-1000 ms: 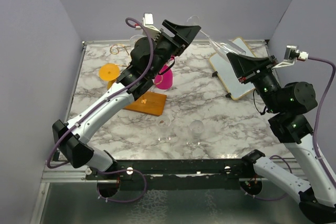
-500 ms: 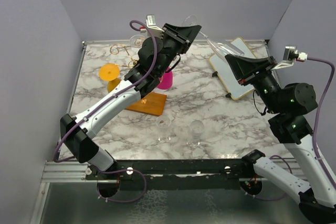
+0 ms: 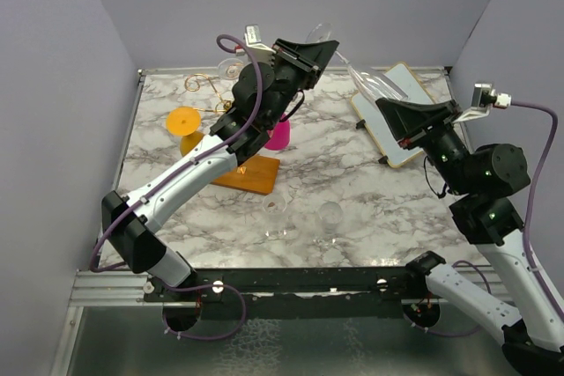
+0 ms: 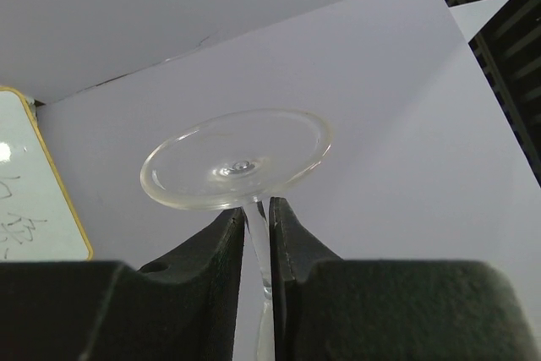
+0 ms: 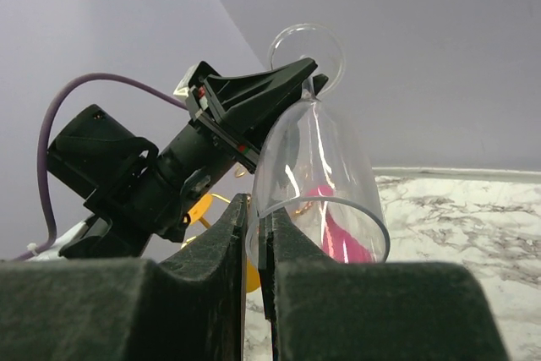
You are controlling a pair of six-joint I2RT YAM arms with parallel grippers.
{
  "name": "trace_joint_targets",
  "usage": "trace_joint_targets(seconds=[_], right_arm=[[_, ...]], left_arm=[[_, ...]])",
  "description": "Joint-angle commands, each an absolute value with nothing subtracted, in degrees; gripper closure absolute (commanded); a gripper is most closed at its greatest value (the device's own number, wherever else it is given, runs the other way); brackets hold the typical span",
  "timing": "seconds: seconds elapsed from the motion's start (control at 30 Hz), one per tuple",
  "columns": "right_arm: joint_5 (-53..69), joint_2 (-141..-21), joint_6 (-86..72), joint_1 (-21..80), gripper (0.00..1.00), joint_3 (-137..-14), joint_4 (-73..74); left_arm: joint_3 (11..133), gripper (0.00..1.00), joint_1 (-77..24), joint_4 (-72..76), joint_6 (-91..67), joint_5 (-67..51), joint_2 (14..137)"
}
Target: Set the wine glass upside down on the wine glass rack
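**Q:** Top view — where is the wine glass (image 3: 363, 83)?
**A:** It is held aloft between both arms, apart from the rack (image 3: 249, 173), whose wooden base lies on the table (image 3: 352, 182).
**Q:** Left wrist view?
**A:** The stem is clamped by the left gripper (image 4: 256, 217), just under the foot.
**Q:** Right wrist view?
**A:** The bowl's rim is pinched by the right gripper (image 5: 254, 226).

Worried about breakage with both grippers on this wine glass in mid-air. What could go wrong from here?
The left gripper clamps the thin stem while the right gripper pinches the wine glass by its bowl rim; mismatched motion could snap it. That rim pinch covers little glass, so it may slip. The left arm overhangs the wine glass rack, crowding the approach.
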State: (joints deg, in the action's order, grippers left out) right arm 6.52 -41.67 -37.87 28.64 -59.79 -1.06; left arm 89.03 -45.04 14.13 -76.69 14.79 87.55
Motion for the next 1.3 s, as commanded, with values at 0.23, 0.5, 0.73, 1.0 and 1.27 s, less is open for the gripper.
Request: trace_joint_targets(seconds=[0.23,0.5,0.73,1.0,1.27], right_arm=[[6.2,-37.9,-36.3,28.8,0.51,-59.1,11.4],[2.7,-35.2,-31.4,28.8,0.48,-58.7,18.7],[3.2,-39.2,-25.0,28.8,0.48,-63.7,19.6],[14.2,-49.1,-20.4,28.8,0.48,-72.3,17.3],[22.7,-57.7,-21.0,28.8,0.49,-79.5,18.5]], left_arm=[[92.5,1.0,-44.4,18.6,-64.4,19.0,87.0],[92.3,1.0,-44.3,19.0,-47.6,17.4,84.6],[91.1,1.0,-44.3,19.9,-32.9,9.5,82.1],[88.9,1.0,-44.3,20.8,-24.5,-7.8,80.0],[86.2,1.0,-44.3,23.5,-23.6,-19.9,79.0]])
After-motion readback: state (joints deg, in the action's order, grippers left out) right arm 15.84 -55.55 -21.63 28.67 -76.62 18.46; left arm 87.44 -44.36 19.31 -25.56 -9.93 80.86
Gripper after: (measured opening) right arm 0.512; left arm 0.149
